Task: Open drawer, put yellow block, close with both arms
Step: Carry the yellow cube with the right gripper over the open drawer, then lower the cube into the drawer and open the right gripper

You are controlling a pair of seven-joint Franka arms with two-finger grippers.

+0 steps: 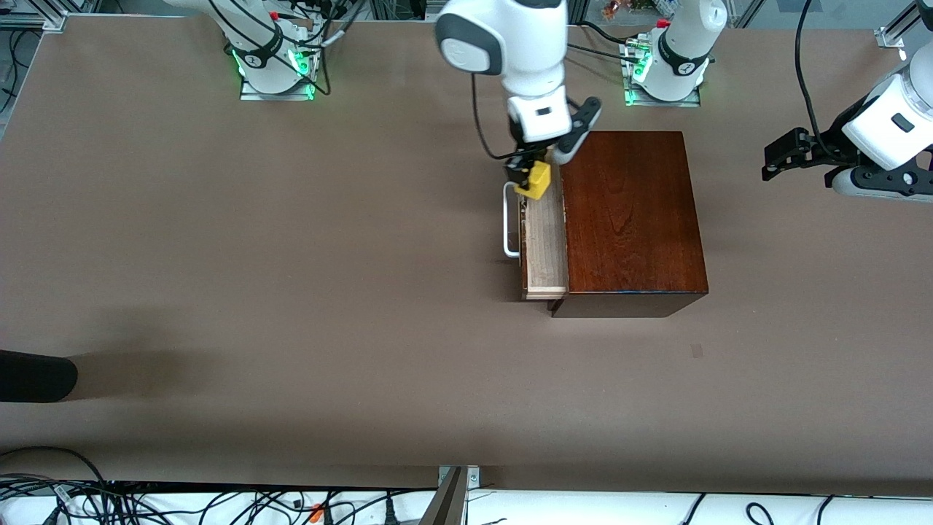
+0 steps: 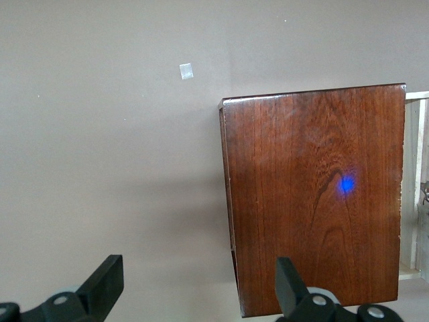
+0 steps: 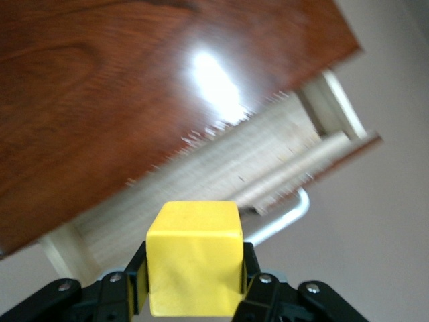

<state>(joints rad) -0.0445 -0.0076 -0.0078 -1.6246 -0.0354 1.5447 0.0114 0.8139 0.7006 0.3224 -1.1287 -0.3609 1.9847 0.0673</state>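
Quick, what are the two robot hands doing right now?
Left hand: open, holding nothing, waiting.
Right hand: closed on the yellow block, over the open drawer.

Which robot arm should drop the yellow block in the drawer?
The right one. The right gripper already holds the yellow block over the open drawer. The left gripper waits open, off by the left arm's end of the table.

**Materials and surface finishes**

Glossy, dark reddish-brown wooden box (image 1: pixel 633 219), grain visible, reflecting lamp glare. Pale, matt light-wood drawer (image 1: pixel 545 240) interior; smooth white bar handle (image 1: pixel 509 220). Smooth, matt yellow block (image 1: pixel 538 180). Matt brown table covering (image 1: pixel 291 292). Glossy white arm shells; matt black right gripper (image 3: pixel 194 285).
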